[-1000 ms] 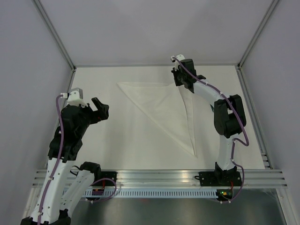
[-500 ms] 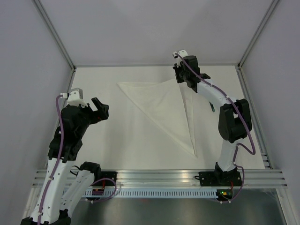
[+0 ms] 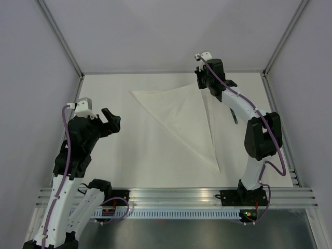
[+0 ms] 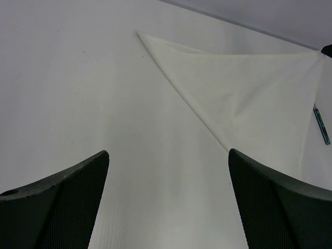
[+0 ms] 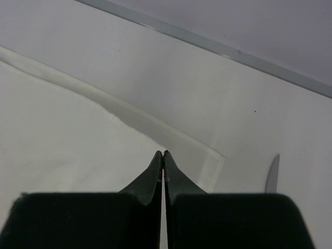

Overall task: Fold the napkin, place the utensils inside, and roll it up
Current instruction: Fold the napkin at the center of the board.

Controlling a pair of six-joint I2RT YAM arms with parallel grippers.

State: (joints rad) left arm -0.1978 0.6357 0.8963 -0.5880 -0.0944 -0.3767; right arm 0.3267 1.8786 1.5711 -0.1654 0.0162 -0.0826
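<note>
The white napkin [image 3: 181, 116] lies folded as a triangle in the middle of the table; it also shows in the left wrist view [image 4: 244, 88] and the right wrist view [image 5: 62, 135]. My right gripper [image 3: 203, 84] is shut on the upper layer's corner at the far right, just short of the lower layer's corner [image 5: 212, 161]; its tips [image 5: 164, 154] pinch the cloth. A knife [image 3: 234, 116] with a teal handle lies right of the napkin, partly under my right arm; its blade tip [image 5: 272, 174] and handle [image 4: 321, 124] show. My left gripper [image 3: 111, 119] is open and empty, left of the napkin [image 4: 168, 207].
White table [image 3: 129, 155] with a metal frame rail along the far edge [image 5: 207, 44] and grey walls on three sides. The right arm's elbow [image 3: 263, 136] stands over the table's right side.
My right gripper has risen a little farther with the napkin corner, lifting the top layer higher above the table. The left arm has not moved.
</note>
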